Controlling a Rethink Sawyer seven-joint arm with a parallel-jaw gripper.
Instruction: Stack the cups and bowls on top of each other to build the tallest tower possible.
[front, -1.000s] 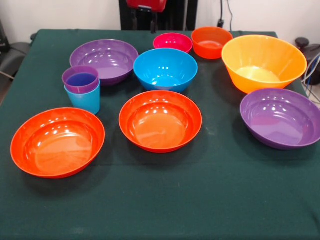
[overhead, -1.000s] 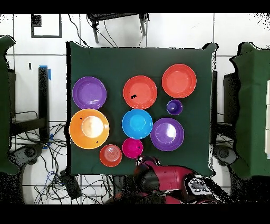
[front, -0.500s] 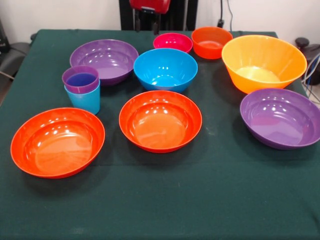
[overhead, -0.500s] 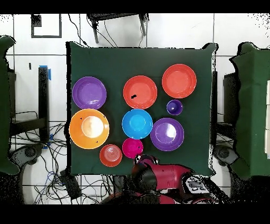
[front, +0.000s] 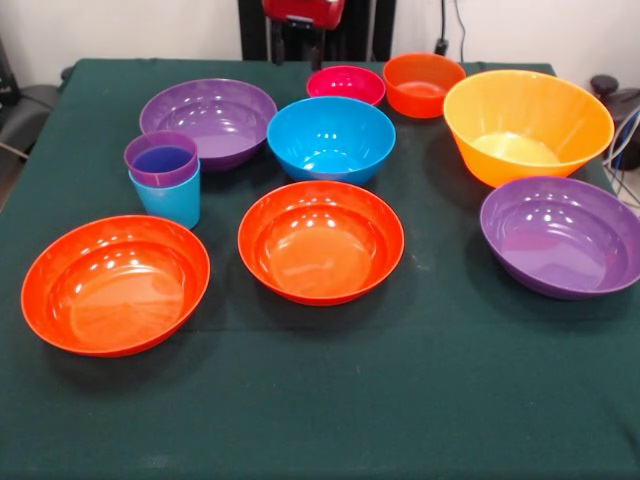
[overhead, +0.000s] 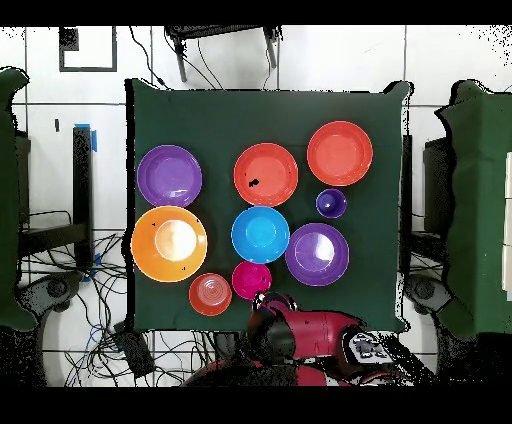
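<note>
The gripper (front: 298, 42) is open; we should descend centred over the small pink bowl (front: 345, 84), gripping its rim.

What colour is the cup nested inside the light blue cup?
Purple. The purple cup sits in the light blue cup; the front view shows it best.

Front view: low oblique, close, looks across green table (front: 440, 400) toward 12 o'clock. Overhead view: high, straight down, takes in whole table (overhead: 385, 170) plus surrounding floor (overhead: 60, 130). Both share tabletop, rotated half turn between them.
</note>
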